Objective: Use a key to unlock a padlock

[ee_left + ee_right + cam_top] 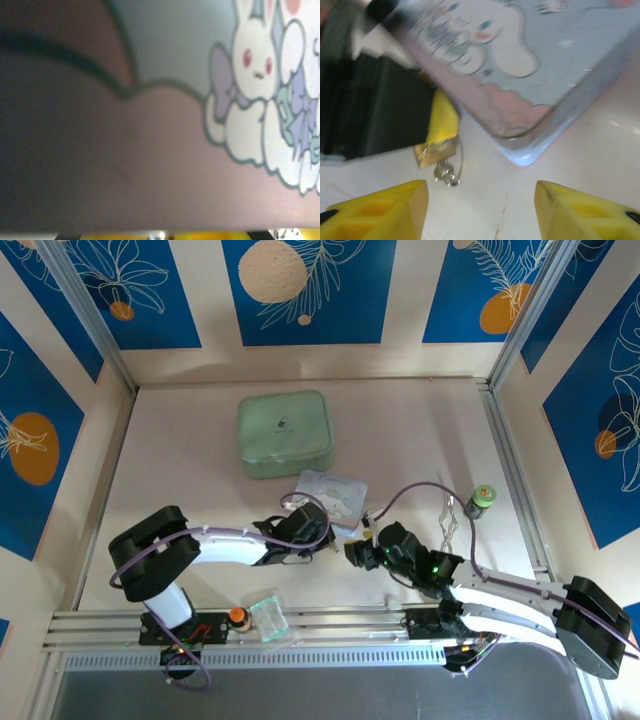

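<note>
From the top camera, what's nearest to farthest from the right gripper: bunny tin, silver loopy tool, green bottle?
1. bunny tin, just beyond the right gripper.
2. silver loopy tool, off to its right.
3. green bottle, farther right, near the rail.

The padlock [436,152] has a body of brass-coloured metal with a dull shine, and its shackle is a thin silvery wire. The small ring [448,176] just beside it is bright, polished metal. The cartoon tin [530,65] has a smooth, glossy printed lid. The fingers [380,215] of the right gripper [480,200] are matt yellow plastic with moulded hollows. The table [600,165] is pale, smooth and slightly glossy. The mint-green case [284,433] at the far side looks matt.
</note>
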